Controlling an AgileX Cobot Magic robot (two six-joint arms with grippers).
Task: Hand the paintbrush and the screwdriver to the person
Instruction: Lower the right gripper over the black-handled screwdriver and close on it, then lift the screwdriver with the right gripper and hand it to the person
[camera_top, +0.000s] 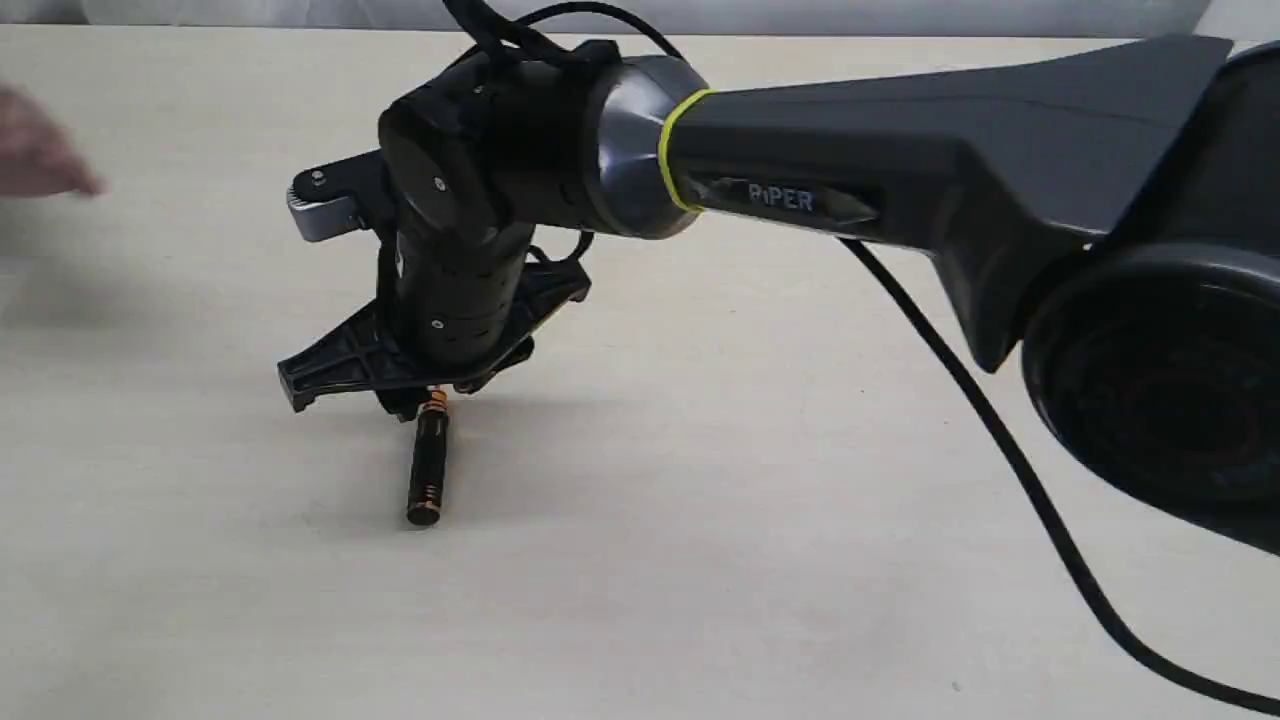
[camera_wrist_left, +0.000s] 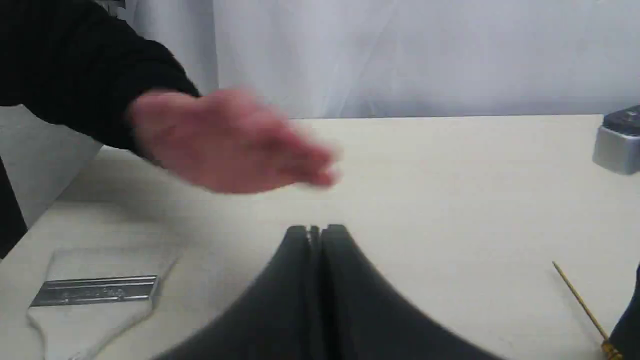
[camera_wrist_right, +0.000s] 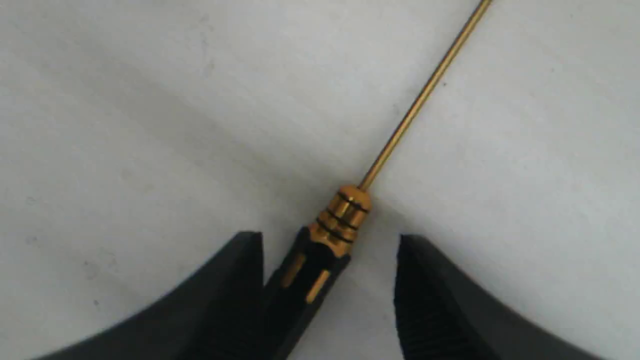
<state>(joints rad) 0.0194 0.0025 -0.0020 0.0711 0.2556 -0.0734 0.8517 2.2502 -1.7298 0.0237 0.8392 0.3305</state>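
Right gripper (camera_wrist_right: 330, 245), jaws parted, straddles the black handle of the screwdriver (camera_wrist_right: 345, 210) lying on the table (camera_top: 760, 500); left gripper (camera_wrist_left: 315, 232) pinched closed, empty; the person's blurred hand (camera_wrist_left: 225, 142) hovers beyond.

Robotics lab, test bench: a black robot arm (camera_top: 900, 150) lettered "PiPER", its cable (camera_top: 1010, 470) trailing loose, reaches over a bare, pale table (camera_top: 750, 580). A plain white curtain (camera_wrist_left: 400, 55) hangs behind the far edge of the table as a backdrop, closing off the rest of the room. A screwdriver (camera_top: 428, 470) and a paintbrush (camera_wrist_left: 95, 290) lie apart on the surface.
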